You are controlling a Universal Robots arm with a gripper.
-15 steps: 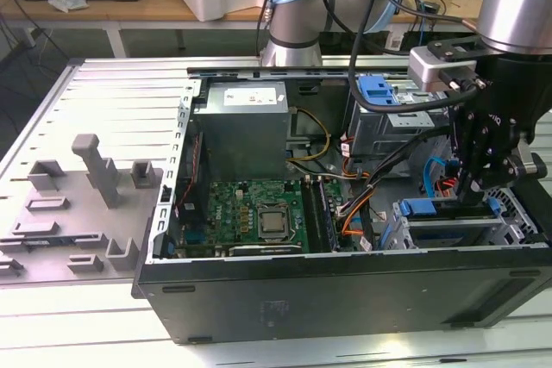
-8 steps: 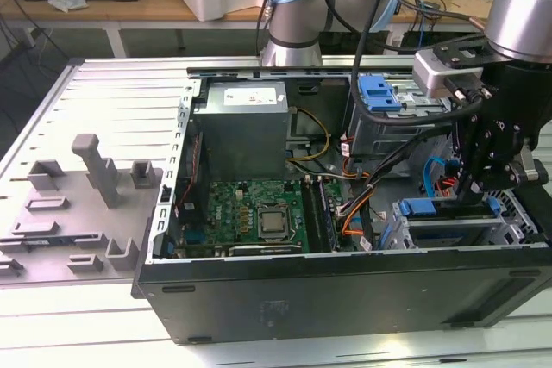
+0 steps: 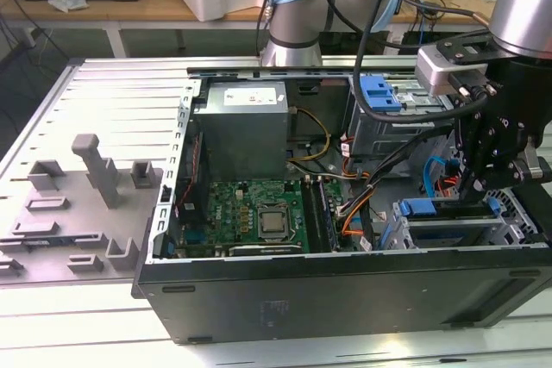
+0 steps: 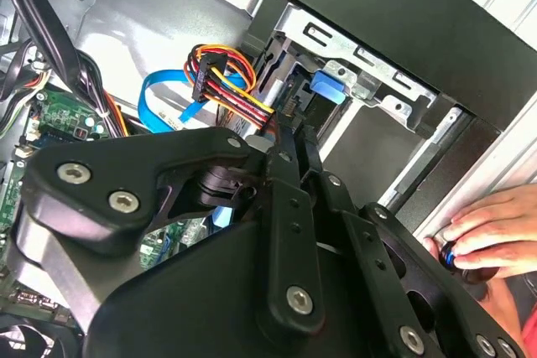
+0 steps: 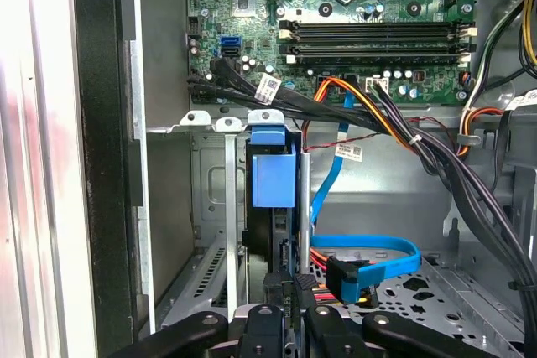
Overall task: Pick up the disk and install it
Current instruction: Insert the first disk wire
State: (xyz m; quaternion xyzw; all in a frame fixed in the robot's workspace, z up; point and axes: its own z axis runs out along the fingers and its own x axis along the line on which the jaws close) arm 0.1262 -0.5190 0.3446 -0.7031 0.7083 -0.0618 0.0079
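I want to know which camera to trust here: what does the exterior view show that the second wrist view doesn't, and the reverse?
Exterior view alone: the grey power supply box and the grey fixture blocks on the table beside the case. Second wrist view alone: a person's hand at the case's edge. Both: the gripper over the drive cage, the green motherboard.

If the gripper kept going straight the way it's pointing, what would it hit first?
Most likely the disk standing on edge in the drive cage. The gripper points along it, fingertips at its near edge, though contact can't be confirmed.
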